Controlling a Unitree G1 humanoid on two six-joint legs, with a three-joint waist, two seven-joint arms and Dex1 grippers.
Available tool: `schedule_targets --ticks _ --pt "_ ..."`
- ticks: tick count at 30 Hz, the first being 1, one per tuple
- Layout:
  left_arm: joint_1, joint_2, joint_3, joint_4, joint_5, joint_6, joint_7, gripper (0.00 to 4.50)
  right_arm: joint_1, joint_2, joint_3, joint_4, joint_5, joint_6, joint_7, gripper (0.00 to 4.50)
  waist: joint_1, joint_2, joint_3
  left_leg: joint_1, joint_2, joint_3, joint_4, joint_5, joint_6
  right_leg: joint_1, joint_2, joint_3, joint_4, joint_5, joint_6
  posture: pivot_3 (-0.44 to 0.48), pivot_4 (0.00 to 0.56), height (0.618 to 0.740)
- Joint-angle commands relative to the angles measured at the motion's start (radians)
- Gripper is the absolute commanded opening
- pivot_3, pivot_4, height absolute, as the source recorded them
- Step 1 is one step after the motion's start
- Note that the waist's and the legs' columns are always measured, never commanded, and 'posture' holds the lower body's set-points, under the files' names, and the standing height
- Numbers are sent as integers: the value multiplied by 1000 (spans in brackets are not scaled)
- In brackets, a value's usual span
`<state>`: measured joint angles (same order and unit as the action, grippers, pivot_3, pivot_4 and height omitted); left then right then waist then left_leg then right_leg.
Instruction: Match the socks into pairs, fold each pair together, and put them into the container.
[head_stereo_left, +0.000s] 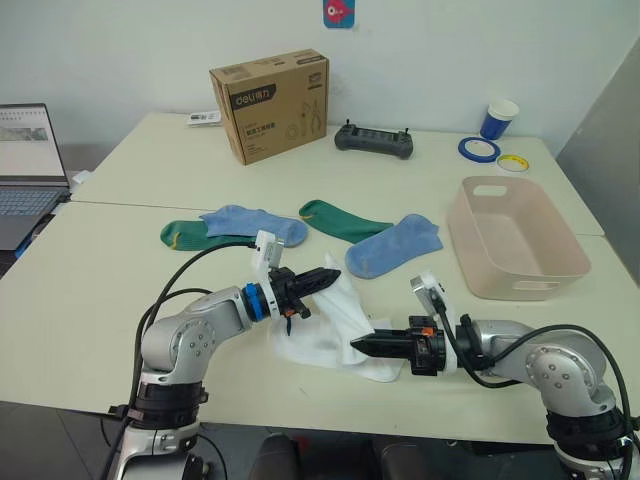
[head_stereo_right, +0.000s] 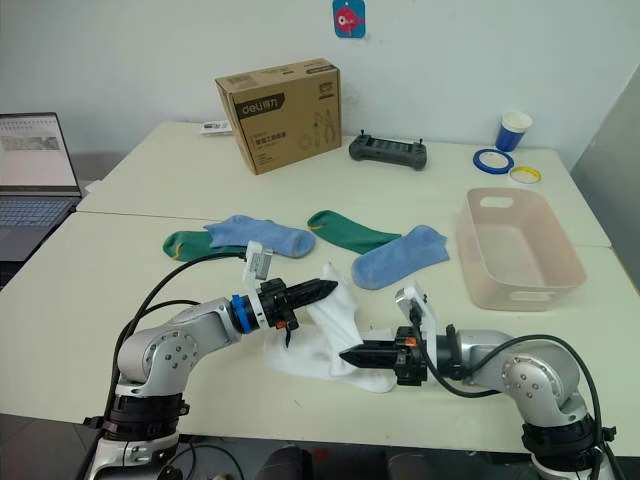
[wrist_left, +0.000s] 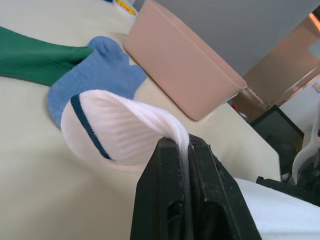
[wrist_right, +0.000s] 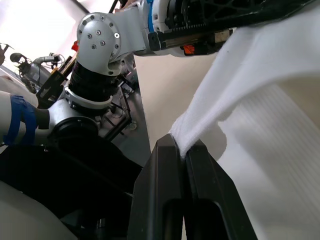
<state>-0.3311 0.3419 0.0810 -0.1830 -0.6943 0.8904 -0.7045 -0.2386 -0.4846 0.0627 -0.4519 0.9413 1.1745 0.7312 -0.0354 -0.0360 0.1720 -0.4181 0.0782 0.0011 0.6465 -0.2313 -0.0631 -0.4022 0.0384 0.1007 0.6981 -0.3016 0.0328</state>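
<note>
2 head eyes, 2 close wrist cameras

The support is a pale cream table (head_stereo_left: 120, 290) made of two tops butted together, a seam running across between them. On the near top lie two dark green socks (head_stereo_left: 340, 221) (head_stereo_left: 190, 234), two light blue socks (head_stereo_left: 255, 223) (head_stereo_left: 393, 247), the white socks (head_stereo_left: 330, 335) near the front edge, and a pale pink container (head_stereo_left: 512, 237) at the right. On the far top stand a brown cardboard box (head_stereo_left: 270, 107), a black controller (head_stereo_left: 374, 141), a blue and white paper cup (head_stereo_left: 498, 119), two tape rolls (head_stereo_left: 478, 149) (head_stereo_left: 514, 162), and a small white item (head_stereo_left: 203, 117) beside the box; a laptop (head_stereo_left: 28, 170) sits at the left, and whether it rests on this table cannot be told.
</note>
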Motion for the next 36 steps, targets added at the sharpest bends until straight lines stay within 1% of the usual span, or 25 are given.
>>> schedule_targets --ticks 1,2,5,7,8,11,14,17,21,23,25,29,32,36 --pt "27 9 -32 -38 33 -39 17 0 20 -17 12 -15 -4 -22 10 24 1 0 0 0 0 0 0 0 0 0 0 0 0 0 0 0 150 740" --pt "38 18 -51 -39 57 -56 17 0 28 -25 25 -19 -17 -31 15 24 1 0 0 0 0 0 0 0 0 0 0 0 0 0 0 0 150 740" --pt "43 43 -55 -33 49 -41 3 730 40 -50 54 -23 -51 -62 29 0 1 0 0 0 0 0 0 0 0 0 0 0 0 0 0 0 150 740" --pt "20 66 -30 -6 37 -17 7 1327 45 -58 58 -29 -52 -70 34 0 2 0 0 0 0 -1 0 0 0 -1 1 0 0 0 0 0 150 740" --pt "6 78 -18 12 33 -4 14 1697 48 -63 59 -33 -51 -72 37 0 2 0 0 0 0 -1 0 0 0 -1 1 0 0 0 0 0 150 740" --pt "-34 109 8 67 9 31 -5 2629 59 -92 82 -47 -67 -90 60 0 1 0 0 0 0 -1 0 0 0 -1 1 0 0 0 0 0 150 740" --pt "-116 123 -7 161 20 53 -30 2629 65 -106 97 -40 -75 -109 71 0 3 0 0 0 0 0 0 0 0 -1 1 0 0 0 0 0 150 740" --pt "-188 104 -49 232 25 91 -51 2629 66 -106 111 -29 -88 -127 77 0 4 0 0 0 0 -1 0 0 0 -1 1 -1 0 0 0 0 150 740" --pt "-224 88 -97 270 38 100 -87 2629 75 -106 119 -32 -97 -140 80 0 3 0 0 0 0 0 0 0 0 -1 1 0 -1 0 1 0 150 740" --pt "-253 71 -122 301 48 118 -86 2629 85 -109 122 -34 -102 -147 82 0 2 0 0 0 0 0 -1 0 0 -1 1 0 -1 0 1 0 150 740" --pt "-266 67 -171 317 87 87 -98 2629 94 -109 126 -37 -107 -155 81 0 2 0 0 0 0 -2 -1 0 0 -1 1 -1 -1 0 0 0 150 740" --pt "-271 61 -209 328 129 34 -125 2629 103 -106 131 -49 -107 -158 72 0 1 0 0 0 0 -1 -1 0 0 -1 1 0 -1 0 0 0 150 740" --pt "-279 49 -183 347 129 18 -125 2043 104 -106 128 -57 -101 -153 67 0 2 0 0 0 0 -2 -1 0 0 -1 1 0 0 0 0 0 150 740" --pt "-274 66 -169 352 138 3 -136 857 108 -109 119 -66 -94 -148 60 0 2 0 0 0 0 -1 -1 0 0 -1 1 0 0 0 0 0 150 740"
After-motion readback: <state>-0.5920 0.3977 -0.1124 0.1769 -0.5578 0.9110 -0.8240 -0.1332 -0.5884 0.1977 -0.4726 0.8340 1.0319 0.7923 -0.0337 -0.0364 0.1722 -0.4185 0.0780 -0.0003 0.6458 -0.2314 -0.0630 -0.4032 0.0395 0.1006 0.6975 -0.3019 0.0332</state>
